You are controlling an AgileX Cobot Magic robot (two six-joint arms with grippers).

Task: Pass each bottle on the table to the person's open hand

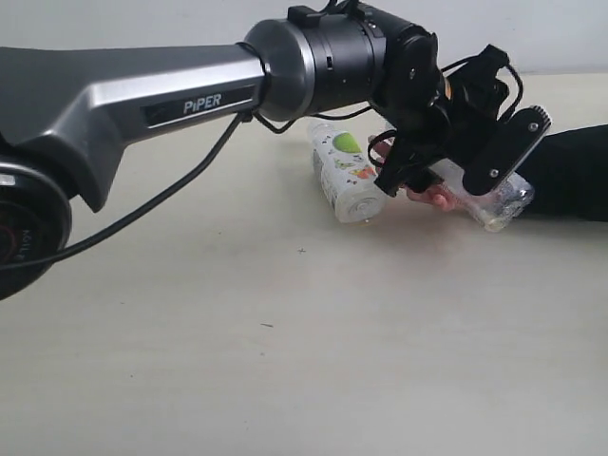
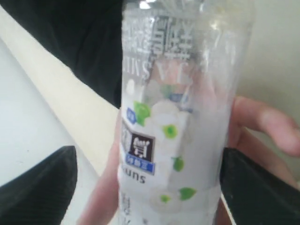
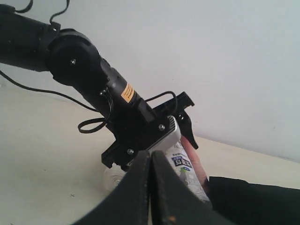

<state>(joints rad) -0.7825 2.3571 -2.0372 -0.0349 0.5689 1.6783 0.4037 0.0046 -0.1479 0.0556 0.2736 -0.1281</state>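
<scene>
- Clear bottle point(image 2: 178, 122), white-blue label with green leaf print: lies between two black fingers point(image 2: 42, 183).
- One finger stands apart from the bottle; the other meets its edge.
- Person's open hand point(image 2: 262, 124): behind the bottle, skin showing on both sides of it.
- Black sleeve point(image 2: 84, 42) and pale bench point(image 2: 276, 56): beyond the bottle.

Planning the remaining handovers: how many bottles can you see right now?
2. The white-blue label bottle sits within the left gripper, at the person's open hand. The green-fruit bottle lies on the table beside them. The left arm may hide others.
</scene>
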